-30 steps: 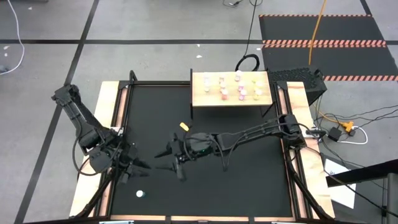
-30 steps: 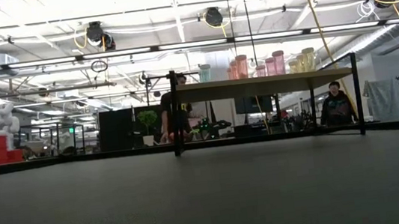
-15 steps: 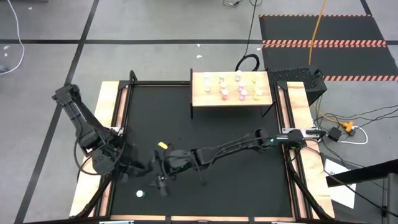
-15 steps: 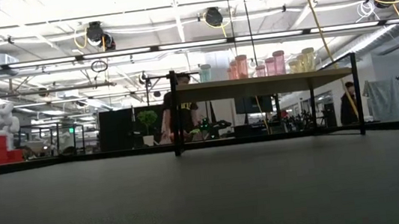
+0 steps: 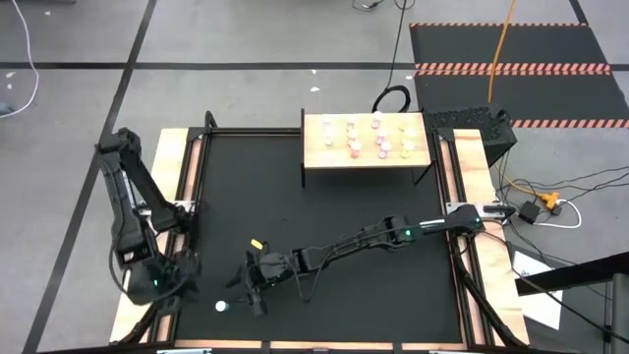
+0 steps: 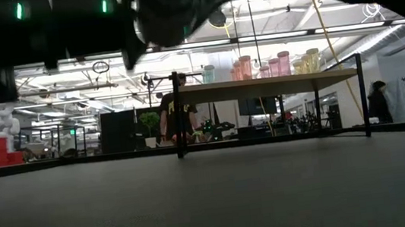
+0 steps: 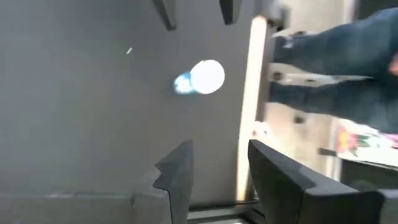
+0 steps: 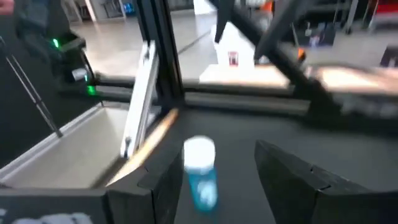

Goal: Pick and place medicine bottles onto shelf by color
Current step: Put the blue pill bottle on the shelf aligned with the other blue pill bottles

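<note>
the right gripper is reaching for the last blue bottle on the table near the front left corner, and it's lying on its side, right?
Not quite: the blue bottle stands upright, white cap on top, as the right wrist view shows. The rest holds: the right gripper is stretched toward it near the table's front left corner, jaws open and not yet on it.

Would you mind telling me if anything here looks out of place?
Yes: one blue bottle sits alone on the black table near its front left corner, far from the shelf holding the others. The right gripper is right beside it.

The right tool (image 5: 246, 292) has reached toward the blue bottle (image 5: 222, 306).
</note>
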Motion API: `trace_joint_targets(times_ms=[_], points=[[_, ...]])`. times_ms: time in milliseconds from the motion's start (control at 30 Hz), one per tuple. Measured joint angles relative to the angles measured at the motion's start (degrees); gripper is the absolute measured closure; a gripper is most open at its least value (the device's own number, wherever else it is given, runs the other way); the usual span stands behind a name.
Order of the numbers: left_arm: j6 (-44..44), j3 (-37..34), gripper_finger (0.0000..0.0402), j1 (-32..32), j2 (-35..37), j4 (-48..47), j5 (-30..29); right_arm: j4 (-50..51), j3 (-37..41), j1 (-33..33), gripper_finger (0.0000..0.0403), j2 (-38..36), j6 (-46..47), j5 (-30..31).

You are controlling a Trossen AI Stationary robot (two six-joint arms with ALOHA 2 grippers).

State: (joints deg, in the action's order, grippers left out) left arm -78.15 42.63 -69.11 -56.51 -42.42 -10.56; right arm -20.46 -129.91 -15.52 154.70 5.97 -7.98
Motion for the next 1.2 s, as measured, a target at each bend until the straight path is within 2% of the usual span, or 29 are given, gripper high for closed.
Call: trace_joint_targets(times_ms=[133, 300, 500, 633, 800, 1067, 1200], points=[[-4.46, -0.02, 0.0242, -2.88, -7.51, 3.03, -2.65, 0.05, 0.09, -0.49, 0.0210, 1.03, 3.94, 0.21], [-4.46, -0.02, 0.0195, -4.91, -18.86, 11.37, -9.62, 0.99, 0.05, -0.42, 0.0210, -1.21, 6.00, 0.32], [-4.91, -0.02, 0.0125, -4.89, -29.17, 13.94, -10.73, 9.15, 0.01, -0.29, 0.0210, -6.73, 5.29, 0.43], [-2.94, -0.04, 0.0107, -4.89, -34.42, 13.98, -14.73, 15.34, 0.01, -0.31, 0.0210, -10.28, 4.56, 0.25], [-3.43, -0.04, 0.0135, -4.85, -37.59, 14.31, -21.42, 20.66, 0.01, -0.14, 0.0211, -14.56, 0.03, 0.40], [-2.08, -0.04, 0.0219, -4.23, -38.42, 17.50, -22.68, 20.56, 0.01, 1.13, 0.0211, -18.41, -2.54, 0.46], [0.49, -0.04, 0.0263, -2.91, -38.42, 18.81, -25.14, 19.54, 0.01, 1.90, 0.0211, -18.45, -1.88, 0.45]])
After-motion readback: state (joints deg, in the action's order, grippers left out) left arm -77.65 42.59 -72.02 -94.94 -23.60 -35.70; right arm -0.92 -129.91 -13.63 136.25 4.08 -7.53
